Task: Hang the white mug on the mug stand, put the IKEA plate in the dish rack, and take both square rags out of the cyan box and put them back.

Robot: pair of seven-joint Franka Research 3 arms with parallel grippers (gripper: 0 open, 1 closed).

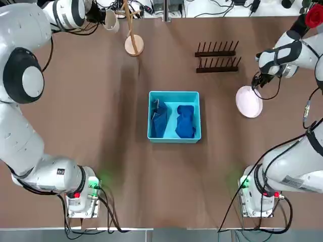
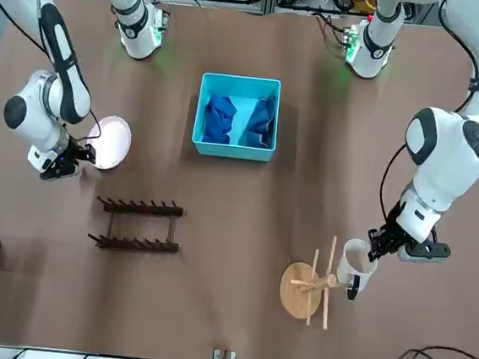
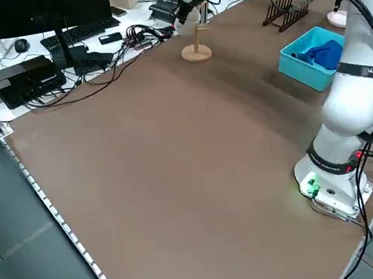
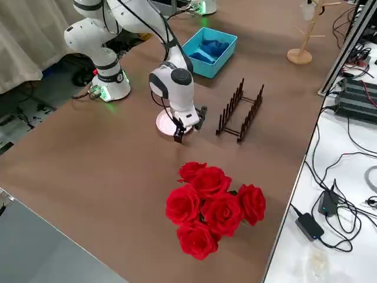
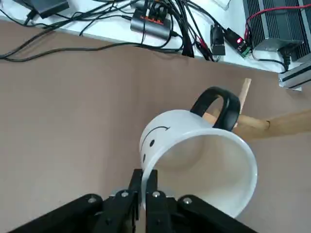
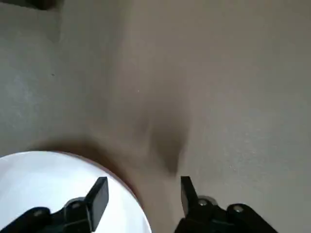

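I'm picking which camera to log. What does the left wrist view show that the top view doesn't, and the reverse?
Only the left wrist view shows the mug's smiley face, dark handle and the left claw pinching its rim. Only the top view shows the blue box, plate, dish rack and right claw. Both show the mug beside the wooden stand.

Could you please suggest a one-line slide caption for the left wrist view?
Left gripper pinches the rim of the white mug, its dark handle next to a peg of the mug stand.
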